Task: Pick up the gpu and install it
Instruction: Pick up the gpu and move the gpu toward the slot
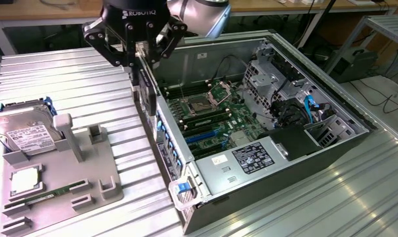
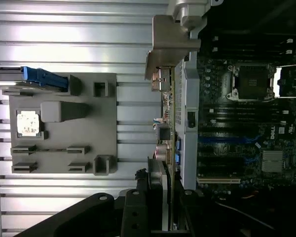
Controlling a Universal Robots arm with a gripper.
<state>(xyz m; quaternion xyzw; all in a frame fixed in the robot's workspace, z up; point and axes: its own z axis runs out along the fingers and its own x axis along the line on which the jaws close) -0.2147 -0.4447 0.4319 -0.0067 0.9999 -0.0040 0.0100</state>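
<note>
Hand [image 1: 143, 58]: closed narrow on the top edge of the graphics card [image 1: 146, 96], one finger on each face. The card hangs straight down from it, edge-on, dark side showing.

Card position: just outside the computer case [image 1: 192, 59], at the wall that faces the grey tray [image 1: 67, 182]. Its lower end sits about level with that wall's rim; I cannot tell if it touches the rim. It is not in a slot.

Wrist view: my hand [image 2: 165, 207] grips the card [image 2: 167, 123], which runs along that same case wall. The silver bracket [image 2: 170, 49] is at the end farthest from my fingers.

Inside the case: the case lies open on its side, with the motherboard [image 1: 212, 118] exposed. The processor socket [image 1: 209, 101] is near the board's middle, with blue slots [image 1: 199, 136] beside it.

Outside the case: the grey tray lies on the ribbed metal surface [image 1: 67, 74], beside the case wall under my hand. It carries a hard drive [image 1: 24, 133] with a white label, a processor chip [image 1: 24, 180] and a green memory stick [image 1: 44, 197].
</note>
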